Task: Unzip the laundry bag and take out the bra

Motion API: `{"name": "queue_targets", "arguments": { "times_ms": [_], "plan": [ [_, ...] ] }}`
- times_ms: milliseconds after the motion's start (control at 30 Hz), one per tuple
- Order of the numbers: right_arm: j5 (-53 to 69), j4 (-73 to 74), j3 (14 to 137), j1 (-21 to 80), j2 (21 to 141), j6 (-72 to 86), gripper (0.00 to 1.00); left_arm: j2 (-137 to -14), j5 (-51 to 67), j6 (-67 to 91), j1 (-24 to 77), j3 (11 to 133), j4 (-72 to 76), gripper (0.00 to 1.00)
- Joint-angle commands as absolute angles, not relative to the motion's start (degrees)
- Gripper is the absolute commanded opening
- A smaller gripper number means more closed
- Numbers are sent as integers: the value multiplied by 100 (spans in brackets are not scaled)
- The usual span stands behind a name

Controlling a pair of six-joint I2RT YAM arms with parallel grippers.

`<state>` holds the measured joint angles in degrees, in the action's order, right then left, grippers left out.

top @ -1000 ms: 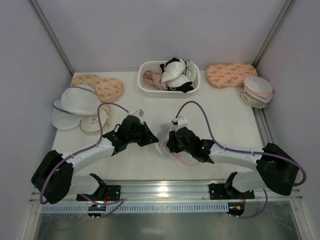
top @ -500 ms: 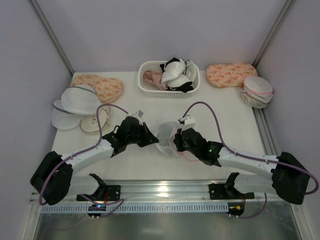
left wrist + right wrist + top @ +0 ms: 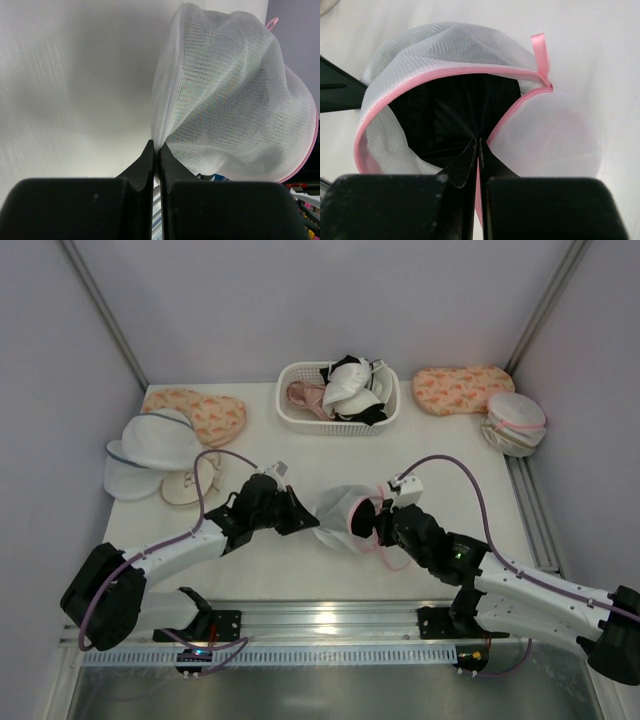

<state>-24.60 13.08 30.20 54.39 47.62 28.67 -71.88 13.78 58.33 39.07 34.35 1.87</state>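
The laundry bag (image 3: 338, 510), white mesh with a pink zipper rim, lies on the table between my two arms. Its zipper stands open, and the mouth (image 3: 445, 75) faces the right wrist camera. Inside is a black bra (image 3: 447, 112). My right gripper (image 3: 478, 141) is shut on a fold of that black fabric at the mouth; in the top view the right gripper (image 3: 373, 524) is at the bag's right side. My left gripper (image 3: 156, 146) is shut on the bag's mesh (image 3: 225, 110) at its left edge, where the top view shows the left gripper (image 3: 307, 523).
A white basket (image 3: 292, 412) of bras stands at the back centre. Peach patterned pouches lie at the back left (image 3: 205, 412) and back right (image 3: 462, 388). White mesh domes (image 3: 150, 445) and a beige piece (image 3: 188, 485) are at the left. Another pink-rimmed mesh bag (image 3: 515, 422) sits at the far right.
My right gripper has shut on the black fabric and drawn back to the right, and the bag's mouth now gapes toward it. The left gripper has kept its hold in place.
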Motion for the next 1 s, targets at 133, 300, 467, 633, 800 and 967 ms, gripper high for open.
{"name": "queue_targets", "arguments": {
  "times_ms": [133,300,467,633,800,967],
  "plan": [
    [-2673,1451,2998,5440,4441,2865,4,-7145,1397,5757,3806,3410,220,0],
    [-2575,1660,3320,5440,3508,2585,4,-7207,1380,5739,3771,3323,246,0],
    [-2970,2504,4086,5432,3234,2259,4,-7330,1397,5739,3770,3261,369,0],
    [-3366,2470,4631,5440,3191,1890,3,-7514,1432,5748,3771,3164,492,0],
    [-3498,2354,5315,5440,3522,1450,4,-7646,1459,5748,3762,3138,624,0],
    [-3007,3066,5766,5440,4419,1739,18,-7734,1573,5809,3762,3103,799,0]
  ]
}}
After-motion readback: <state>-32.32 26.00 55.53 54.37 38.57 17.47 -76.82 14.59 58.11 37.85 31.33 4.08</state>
